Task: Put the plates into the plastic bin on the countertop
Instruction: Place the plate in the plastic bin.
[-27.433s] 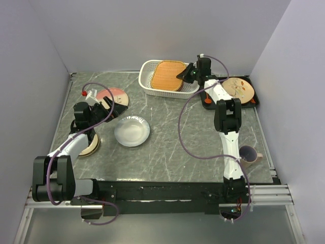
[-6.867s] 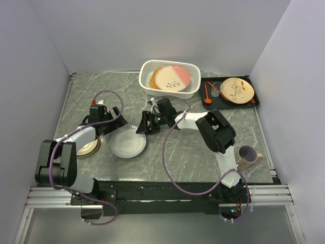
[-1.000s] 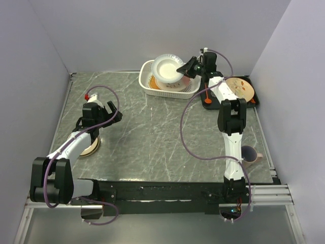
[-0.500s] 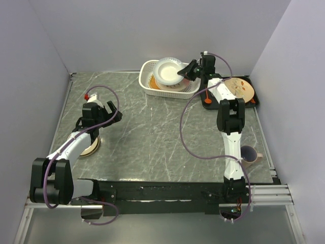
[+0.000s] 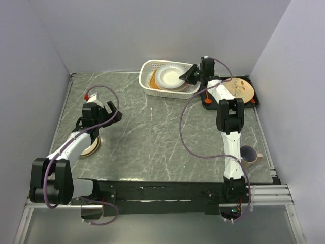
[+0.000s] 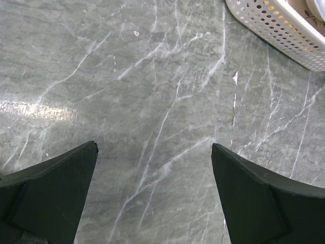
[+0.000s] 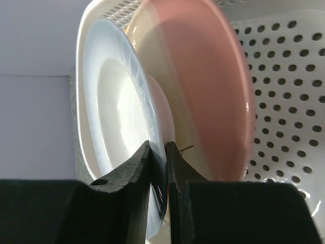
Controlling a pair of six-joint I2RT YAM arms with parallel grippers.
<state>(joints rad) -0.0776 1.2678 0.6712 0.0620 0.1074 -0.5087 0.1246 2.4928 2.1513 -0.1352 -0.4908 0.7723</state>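
Arms reach apart: the right one stretches far out to the plastic bin (image 5: 146, 81), where the right gripper (image 7: 165, 152) pinches the white plate (image 7: 114, 112) by its rim, inside the bin against the pink plate (image 7: 203, 86). The left gripper (image 6: 155, 152) hangs spread wide above the countertop (image 5: 152, 134).

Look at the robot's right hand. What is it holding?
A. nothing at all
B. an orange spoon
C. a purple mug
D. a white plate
D: the right gripper is pinched shut on the rim of the white plate, right beside the pink plate in the white basket.
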